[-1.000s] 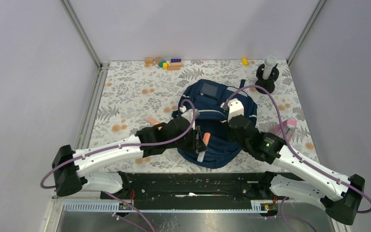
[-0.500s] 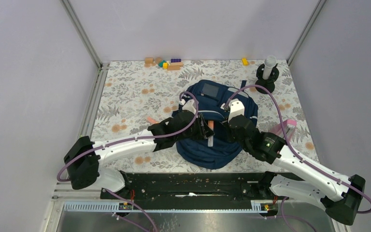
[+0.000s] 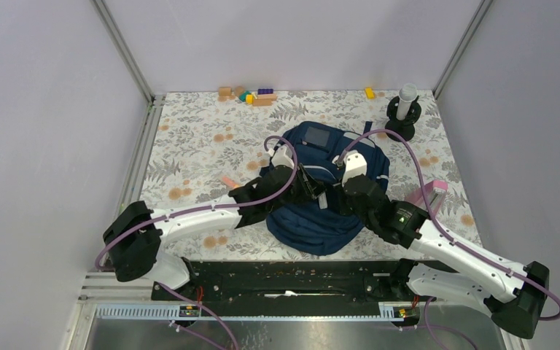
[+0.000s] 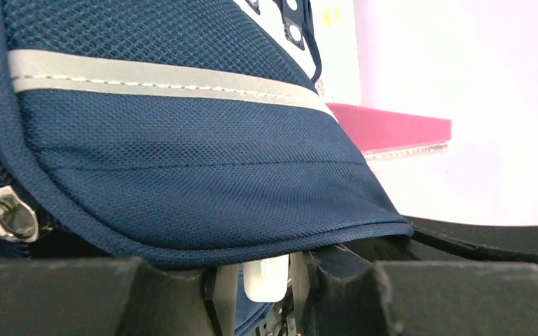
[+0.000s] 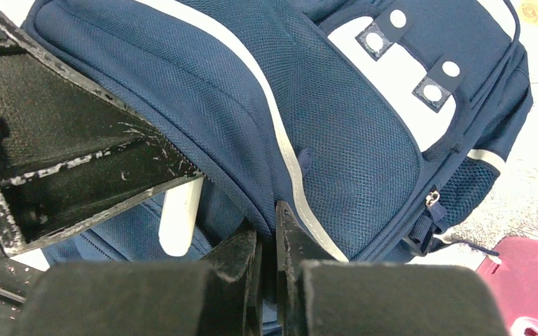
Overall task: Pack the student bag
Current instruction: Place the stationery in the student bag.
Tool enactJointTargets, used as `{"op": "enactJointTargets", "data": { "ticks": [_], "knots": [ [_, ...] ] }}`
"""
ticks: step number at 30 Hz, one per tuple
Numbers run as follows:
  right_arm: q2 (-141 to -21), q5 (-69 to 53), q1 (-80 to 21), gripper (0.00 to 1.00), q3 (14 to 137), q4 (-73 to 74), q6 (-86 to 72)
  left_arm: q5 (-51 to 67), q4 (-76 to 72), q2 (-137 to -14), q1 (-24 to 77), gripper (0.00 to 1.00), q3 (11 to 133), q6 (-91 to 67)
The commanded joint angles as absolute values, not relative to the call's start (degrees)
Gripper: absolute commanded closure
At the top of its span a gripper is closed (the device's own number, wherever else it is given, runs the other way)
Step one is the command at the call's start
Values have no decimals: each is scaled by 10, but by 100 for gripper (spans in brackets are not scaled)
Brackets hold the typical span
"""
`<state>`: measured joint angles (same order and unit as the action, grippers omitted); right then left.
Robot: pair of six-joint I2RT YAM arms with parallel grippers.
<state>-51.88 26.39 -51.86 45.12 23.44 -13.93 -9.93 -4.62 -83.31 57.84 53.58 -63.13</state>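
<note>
We move left gripper (image 3: pixel 310 191) with pen (image 5: pixel 181 217) toward 1 o'clock, under bag (image 3: pixel 313 138) flap (image 5: pixel 252 126) | right gripper (image 5: pixel 267 234) pinches flap | opening: 3 o'clock

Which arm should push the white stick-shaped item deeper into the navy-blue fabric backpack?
Left, probably: the left end effector holds the white stick-shaped item under the flap of the navy-blue fabric backpack, while the right end effector is pinched shut on that flap's edge, holding the opening up.

navy student bag (image 3: pixel 313 230), flat, ctr, flap lifted
</note>
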Motion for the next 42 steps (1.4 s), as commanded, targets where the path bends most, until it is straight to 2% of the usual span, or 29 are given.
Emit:
{"op": "enactJointTargets", "data": {
  "ticks": [1, 17, 20, 24, 28, 33, 38, 42],
  "knots": [
    [-522, 238, -538, 100, 449, 176, -148, -164, -131, -836, 565, 94, 529, -664],
    [-527, 235, -545, 100, 423, 143, -123, -179, -184, -907, 543, 92, 546, -719],
    [-525, 242, -545, 100, 419, 142, -121, -172, -181, -914, 543, 84, 556, -715],
    [-522, 269, -545, 100, 417, 143, -124, -153, -172, -911, 543, 59, 555, -702],
    [-515, 290, -545, 100, 417, 144, -138, -112, -221, -889, 543, 51, 515, -685],
    [-510, 295, -545, 100, 420, 144, -139, -67, -230, -855, 545, 34, 484, -650],
    [-504, 313, -545, 100, 419, 145, -139, -32, -202, -809, 544, 29, 466, -602],
    [-498, 321, -545, 100, 420, 145, -146, -6, -160, -774, 545, 28, 459, -558]
  ]
}}
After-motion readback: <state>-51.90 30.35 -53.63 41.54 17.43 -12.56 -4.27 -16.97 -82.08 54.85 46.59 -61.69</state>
